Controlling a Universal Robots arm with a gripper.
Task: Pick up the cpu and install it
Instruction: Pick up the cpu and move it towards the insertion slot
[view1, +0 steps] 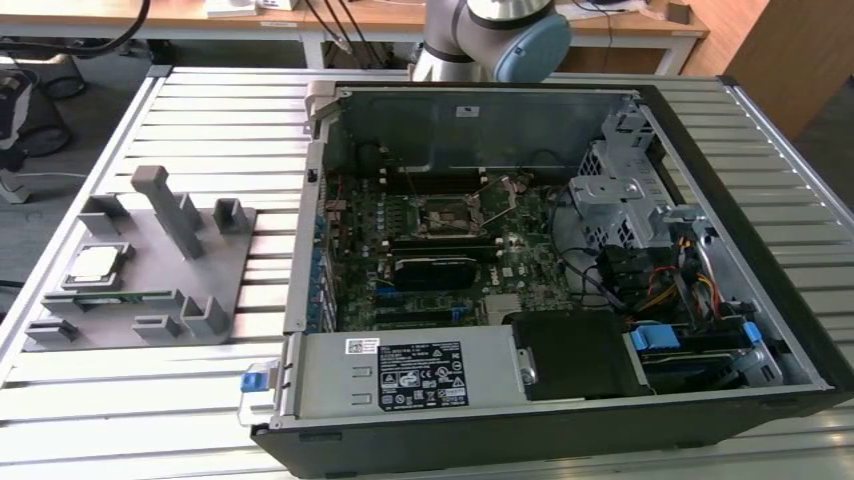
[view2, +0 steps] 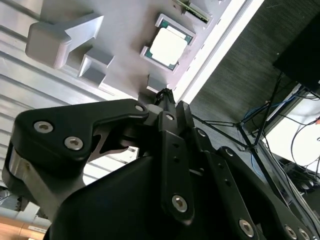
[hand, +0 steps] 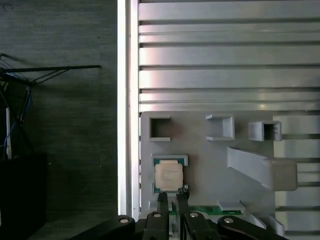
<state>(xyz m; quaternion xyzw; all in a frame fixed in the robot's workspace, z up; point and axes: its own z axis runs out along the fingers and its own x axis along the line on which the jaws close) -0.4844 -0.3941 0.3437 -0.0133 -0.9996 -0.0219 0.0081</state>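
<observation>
Exterior view: the cpu lies in its grey holder near the tabletop edge on the exterior view's left, well apart from the open computer case, whose motherboard socket looks empty. Second wrist view: the gripper hangs above the holder, jaws drawn almost together, holding nothing. First wrist view: its tips hang well above the cpu, not touching it. By my judgement, neither pickup nor installation is done.
</observation>
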